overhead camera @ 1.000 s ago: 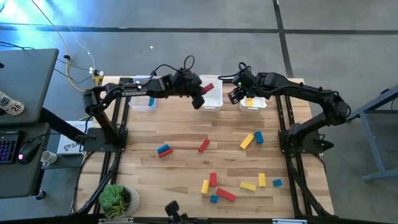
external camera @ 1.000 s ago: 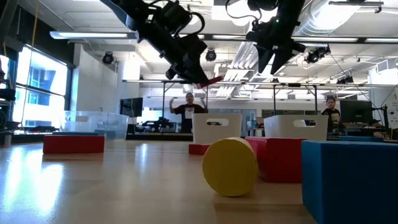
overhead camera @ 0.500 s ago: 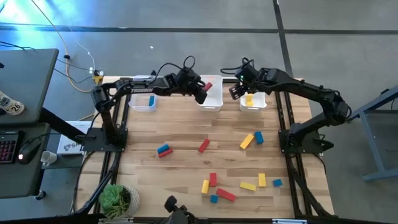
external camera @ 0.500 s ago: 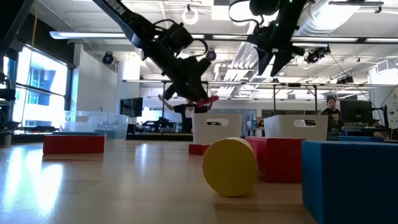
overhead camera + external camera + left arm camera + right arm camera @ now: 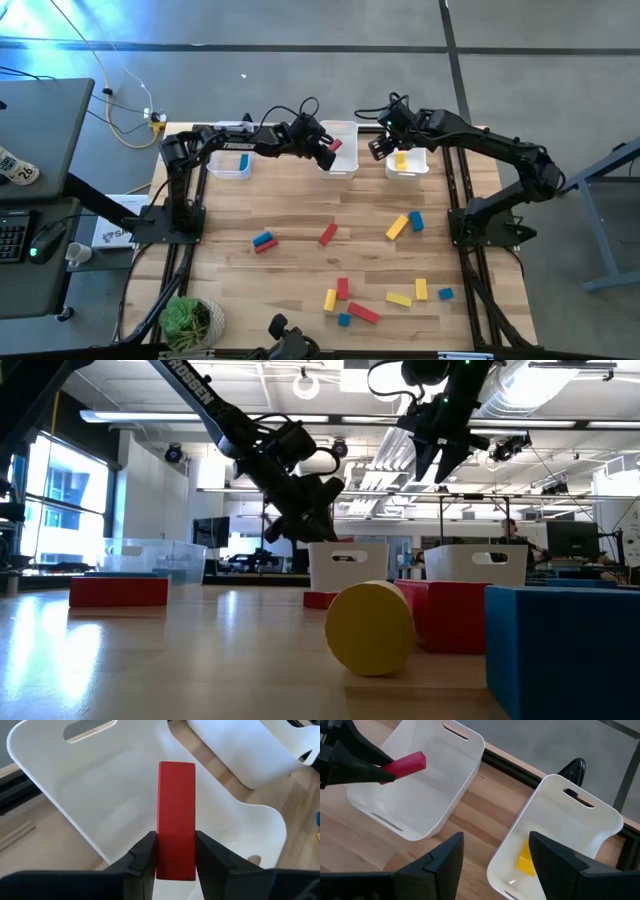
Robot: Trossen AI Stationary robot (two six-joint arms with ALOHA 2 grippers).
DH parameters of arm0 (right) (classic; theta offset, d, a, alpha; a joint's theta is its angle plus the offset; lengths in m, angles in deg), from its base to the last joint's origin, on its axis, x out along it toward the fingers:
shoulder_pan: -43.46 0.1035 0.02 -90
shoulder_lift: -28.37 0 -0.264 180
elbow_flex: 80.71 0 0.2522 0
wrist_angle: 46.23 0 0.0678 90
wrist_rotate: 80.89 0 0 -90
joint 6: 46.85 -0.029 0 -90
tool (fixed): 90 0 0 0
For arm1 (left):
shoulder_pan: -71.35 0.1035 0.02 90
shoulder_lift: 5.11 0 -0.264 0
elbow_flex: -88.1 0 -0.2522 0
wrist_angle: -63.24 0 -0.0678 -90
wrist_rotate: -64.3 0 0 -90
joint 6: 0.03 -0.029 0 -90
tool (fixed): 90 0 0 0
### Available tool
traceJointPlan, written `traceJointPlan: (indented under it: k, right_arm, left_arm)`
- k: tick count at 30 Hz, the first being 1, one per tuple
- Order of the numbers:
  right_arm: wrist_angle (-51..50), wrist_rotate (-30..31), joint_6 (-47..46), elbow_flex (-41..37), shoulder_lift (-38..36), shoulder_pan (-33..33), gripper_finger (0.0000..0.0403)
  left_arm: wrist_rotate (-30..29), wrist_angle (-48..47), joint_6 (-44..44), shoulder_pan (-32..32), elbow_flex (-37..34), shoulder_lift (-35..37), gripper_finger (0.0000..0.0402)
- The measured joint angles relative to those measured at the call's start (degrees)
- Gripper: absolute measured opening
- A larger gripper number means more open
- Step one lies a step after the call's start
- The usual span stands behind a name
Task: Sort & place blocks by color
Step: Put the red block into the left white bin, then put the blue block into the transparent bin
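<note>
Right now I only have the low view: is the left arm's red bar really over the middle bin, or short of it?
Observer: Over it. The left wrist view shows the left gripper shut on the red bar, with the middle bin directly behind it.
Operator: Anything in that bin already?
Observer: No. In the right wrist view its floor looks bare.
Operator: And the right arm?
Observer: The right gripper hangs open above the right bin, which holds two yellow blocks.
</note>
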Motion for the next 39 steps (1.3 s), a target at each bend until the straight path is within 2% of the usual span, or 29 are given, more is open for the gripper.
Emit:
traceJointPlan:
  k: [7,11,17,25,31,39]
  right_arm:
    - [-0.1,-3.7,0.0,0.0,0.0,0.1,0.0211]
    - [-1.0,-7.9,0.0,0.0,0.0,0.5,0.0211]
    - [-5.1,-10.9,-1.6,0.0,0.0,2.5,0.0211]
    - [-15.0,-14.9,-13.5,0.0,0.0,7.4,0.0211]
    - [-21.5,-14.7,-20.6,-0.1,0.0,12.9,0.0211]
    - [-24.0,-15.1,-26.7,-4.4,0.0,20.3,0.0211]
  left_arm:
    - [0.9,1.2,-3.0,0.0,0.0,0.0,0.0128]
    - [1.5,1.4,-3.0,0.0,0.0,0.0,0.0156]
    - [1.5,0.9,-1.5,0.0,0.0,0.4,0.0187]
    - [1.5,-0.4,-5.4,0.2,0.8,5.7,0.0184]
    - [1.5,-1.8,-8.1,-0.4,1.1,10.9,0.018]
    - [0.6,-8.2,-13.2,-2.8,1.2,16.6,0.018]
